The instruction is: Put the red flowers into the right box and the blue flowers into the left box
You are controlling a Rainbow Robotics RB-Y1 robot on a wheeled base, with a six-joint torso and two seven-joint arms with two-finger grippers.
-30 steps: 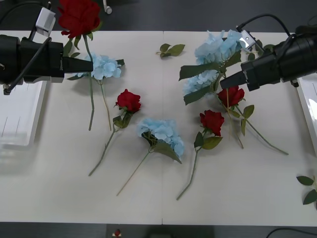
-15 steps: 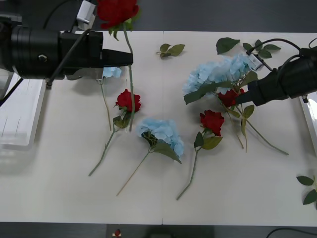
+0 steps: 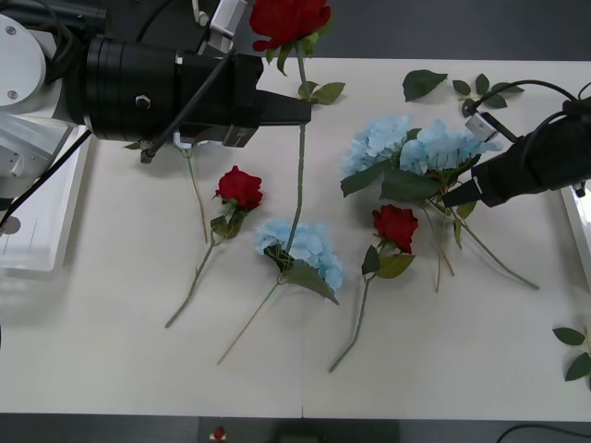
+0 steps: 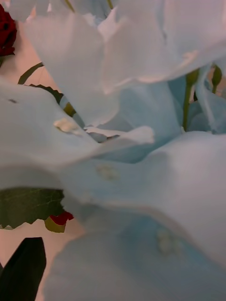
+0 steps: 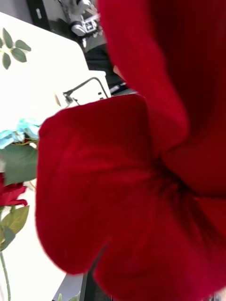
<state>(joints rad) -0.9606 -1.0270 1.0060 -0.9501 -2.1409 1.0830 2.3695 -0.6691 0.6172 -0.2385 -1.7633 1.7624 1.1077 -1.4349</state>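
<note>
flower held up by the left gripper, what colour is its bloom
Deep red, on a thin green stem: the red rose in the left gripper. Front view shows it best.

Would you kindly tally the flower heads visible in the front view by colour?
Red roses: 3
Blue hydrangea heads: 3
Total: 6

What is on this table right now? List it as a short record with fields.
left gripper: holds a red rose up, its stem hanging over the table
right gripper: at the blue flowers
lying loose: two red roses, three blue flowers
left box: no flowers in the part seen
right box: table's right edge
</note>
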